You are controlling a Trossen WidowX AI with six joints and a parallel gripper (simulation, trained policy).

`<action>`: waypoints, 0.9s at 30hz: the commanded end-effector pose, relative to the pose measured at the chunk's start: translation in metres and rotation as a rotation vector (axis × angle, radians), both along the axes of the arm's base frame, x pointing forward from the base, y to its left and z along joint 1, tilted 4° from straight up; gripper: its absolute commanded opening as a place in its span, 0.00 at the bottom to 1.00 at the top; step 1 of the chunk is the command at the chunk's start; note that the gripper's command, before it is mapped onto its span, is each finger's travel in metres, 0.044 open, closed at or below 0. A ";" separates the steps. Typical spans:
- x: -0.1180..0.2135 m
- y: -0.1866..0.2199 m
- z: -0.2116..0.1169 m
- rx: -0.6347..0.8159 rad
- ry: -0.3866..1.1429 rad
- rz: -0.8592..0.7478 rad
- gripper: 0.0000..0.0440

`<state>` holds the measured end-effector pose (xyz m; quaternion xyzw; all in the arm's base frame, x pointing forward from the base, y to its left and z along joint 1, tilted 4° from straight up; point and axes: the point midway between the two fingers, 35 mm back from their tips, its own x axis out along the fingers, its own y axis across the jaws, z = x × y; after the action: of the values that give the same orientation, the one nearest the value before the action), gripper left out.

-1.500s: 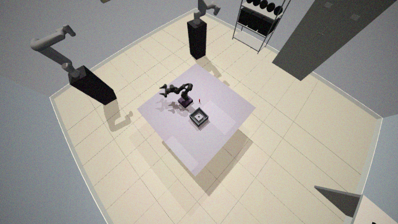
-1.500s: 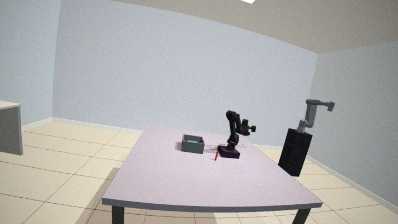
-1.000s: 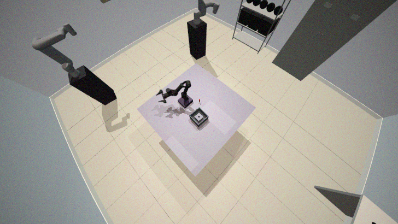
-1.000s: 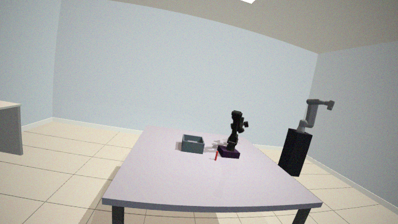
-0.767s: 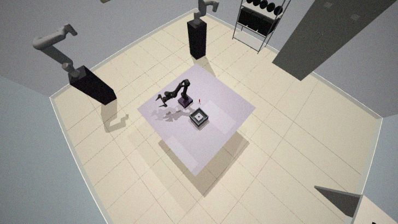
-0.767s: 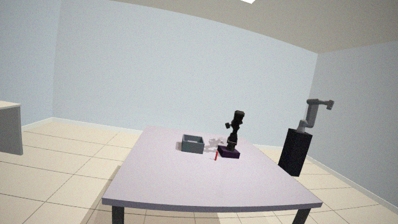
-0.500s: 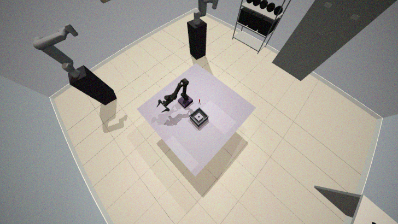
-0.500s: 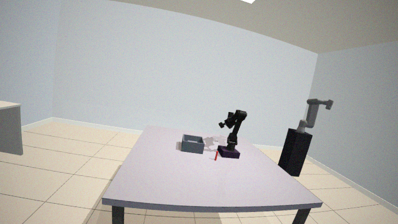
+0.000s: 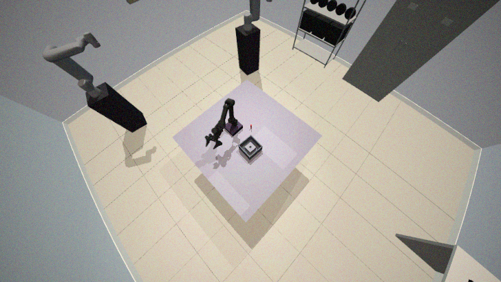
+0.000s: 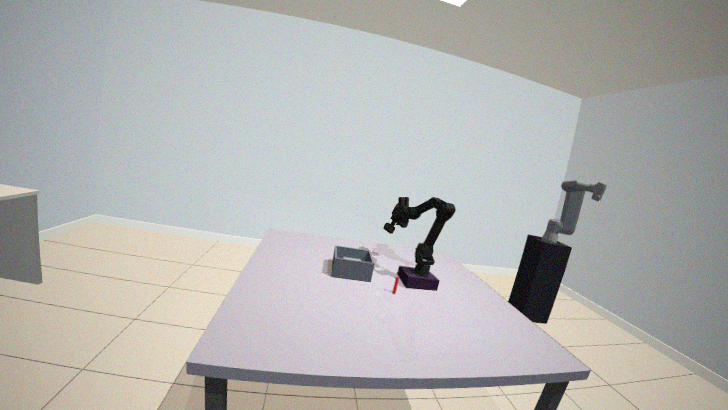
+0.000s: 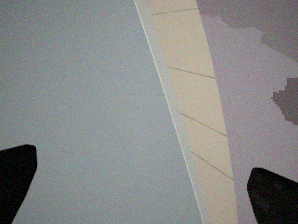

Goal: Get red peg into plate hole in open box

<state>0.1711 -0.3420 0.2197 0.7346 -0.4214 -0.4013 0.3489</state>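
The red peg (image 9: 250,126) (image 10: 395,285) stands roughly upright on the table, beside the arm's base. The open grey box (image 9: 250,157) (image 10: 351,270) stands a short way from it. Inside the box lies a white plate (image 9: 246,146) with a dark hole at its middle; in the top view the hole looks empty. My gripper (image 9: 211,146) (image 10: 395,214) (image 11: 145,171) is wide open and empty, raised above the table, off to the side of the box away from the peg. The wrist view shows neither peg nor box.
The arm stands on a dark purple base (image 9: 233,129) (image 10: 418,280) on the lilac table (image 9: 245,189) (image 10: 326,341). Two other arms on black pedestals (image 9: 117,108) (image 9: 248,50) and a shelf rack (image 9: 308,53) stand off the table. The arm's shadow falls near the box.
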 end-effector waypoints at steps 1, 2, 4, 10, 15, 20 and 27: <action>0.027 0.014 0.002 0.005 0.103 0.080 1.00; 0.034 0.018 0.001 0.007 0.130 0.103 1.00; 0.046 0.028 0.001 0.010 0.184 0.150 1.00; 0.079 0.059 -0.001 0.011 0.343 0.291 1.00; 0.101 0.088 -0.003 0.003 0.472 0.413 1.00; 0.118 0.119 -0.005 -0.012 0.596 0.538 1.00; 0.135 0.165 -0.009 -0.043 0.759 0.721 1.00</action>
<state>0.3006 -0.1941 0.2094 0.6470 -0.0299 -0.4871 0.5859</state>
